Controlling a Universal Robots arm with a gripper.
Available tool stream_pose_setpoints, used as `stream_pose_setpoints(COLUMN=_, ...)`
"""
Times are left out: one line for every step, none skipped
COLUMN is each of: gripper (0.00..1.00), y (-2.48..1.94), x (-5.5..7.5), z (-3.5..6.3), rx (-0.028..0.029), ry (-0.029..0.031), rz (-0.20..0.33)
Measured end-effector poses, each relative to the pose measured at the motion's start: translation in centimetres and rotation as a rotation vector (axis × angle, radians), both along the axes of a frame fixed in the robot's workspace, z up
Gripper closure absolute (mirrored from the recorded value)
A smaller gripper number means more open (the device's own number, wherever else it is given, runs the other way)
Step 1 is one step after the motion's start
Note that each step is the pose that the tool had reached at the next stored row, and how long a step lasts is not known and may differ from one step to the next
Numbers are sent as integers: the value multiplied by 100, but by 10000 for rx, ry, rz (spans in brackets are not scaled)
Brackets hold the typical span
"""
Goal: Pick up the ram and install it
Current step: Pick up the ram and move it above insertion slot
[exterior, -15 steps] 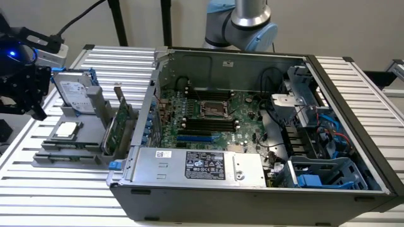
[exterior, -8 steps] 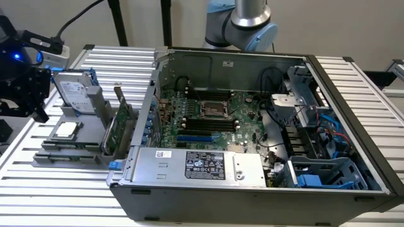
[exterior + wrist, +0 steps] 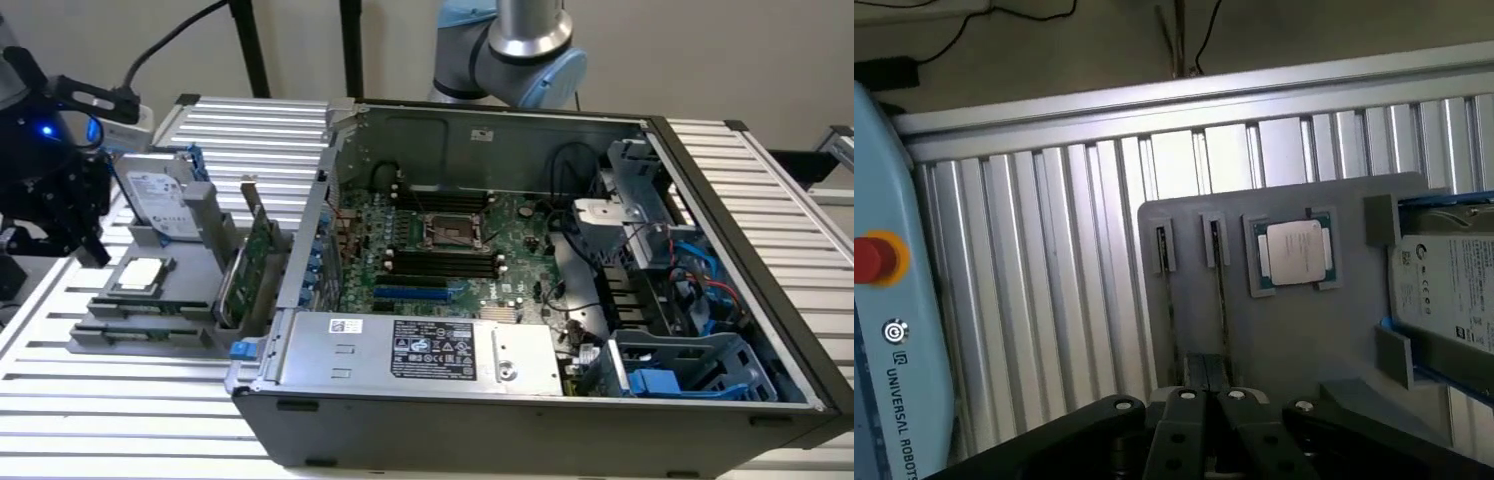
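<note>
Gripper near "UNIVERSAL ROBOTS" pendant

The table is ribbed bare aluminium with a satin sheen. At the exterior view's left, the parts tray is matt grey plastic. The processor in it has a smooth, brushed-metal lid. The computer case is dull grey sheet metal. Its power supply is brighter bare metal with a glossy black label. The gripper is matt black.

Open computer case, processor on grey tray, hard drive
</note>
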State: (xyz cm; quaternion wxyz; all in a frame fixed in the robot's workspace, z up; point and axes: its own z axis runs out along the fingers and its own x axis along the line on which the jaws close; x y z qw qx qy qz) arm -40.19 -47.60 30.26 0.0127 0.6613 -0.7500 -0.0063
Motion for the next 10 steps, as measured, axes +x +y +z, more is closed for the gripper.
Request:
stream_pose_setpoints(gripper=100, y=-2, x=6, z=-11, rx=-1, ry=-3, rz=43)
stream_pose_setpoints(gripper=100, y=-5, x=13, z=-23, rx=1, ry=-7, rz=80)
stream_pose_setpoints(gripper=100, y=-7, x=19, z=-35, rx=1, ry=-9, rz=115)
stream_pose_setpoints(gripper=100, y=-9, x=26, z=-47, rx=1, ry=-10, rz=152)
stream_pose_setpoints(gripper=100, y=-11, x=32, z=-59, rx=0, ry=-10, rz=195)
stream_pose_setpoints(gripper=100, y=-11, x=37, z=-72, rx=0, ry=-12, rz=249)
stream_pose_setpoints(gripper=100, y=-11, x=41, z=-85, rx=0, ry=-13, rz=310)
stream_pose_setpoints(gripper=100, y=-11, x=45, z=-100, rx=0, ry=-13, rz=374)
stream_pose_setpoints(gripper=100, y=-12, x=50, z=-118, rx=0, ry=-13, rz=435)
stream_pose_setpoints(gripper=100, y=-15, x=55, z=-136, rx=0, ry=-12, rz=492)
